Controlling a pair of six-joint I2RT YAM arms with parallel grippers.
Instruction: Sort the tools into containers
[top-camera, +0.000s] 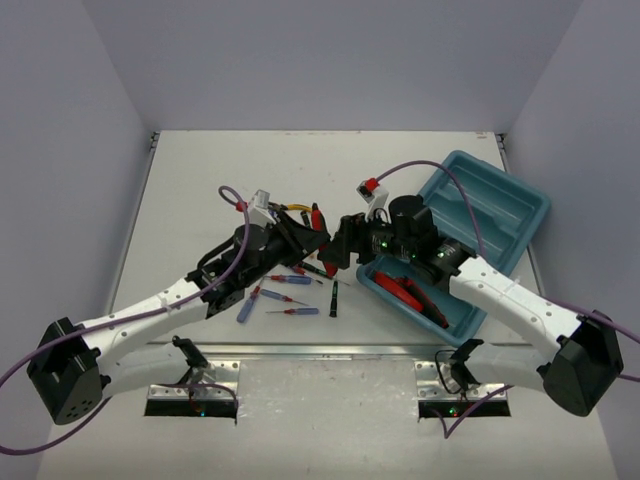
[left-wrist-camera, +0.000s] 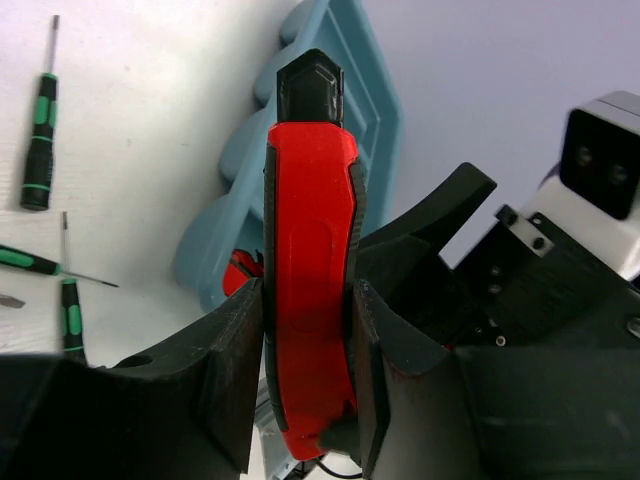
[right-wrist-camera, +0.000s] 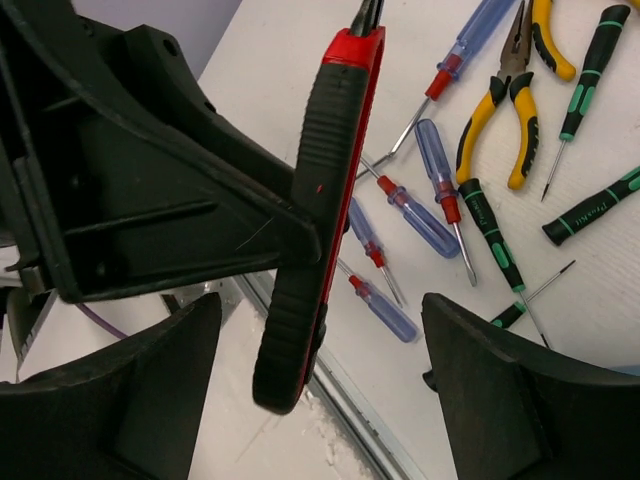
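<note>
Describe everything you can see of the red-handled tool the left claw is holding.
The red-handled tool shows one red, plastic-looking handle edged with ribbed black rubber-like grip and a black tip at one end. The left claw is shut on it, a finger pressed to each side, holding it aloft. In the right wrist view its free end hangs between the open fingers of the right claw, touching neither. Its dark metal head is barely in view.

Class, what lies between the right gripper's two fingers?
A red-handled tool, clamped by the left gripper, sits in the right gripper's open gap; the right wrist view shows it.
</note>
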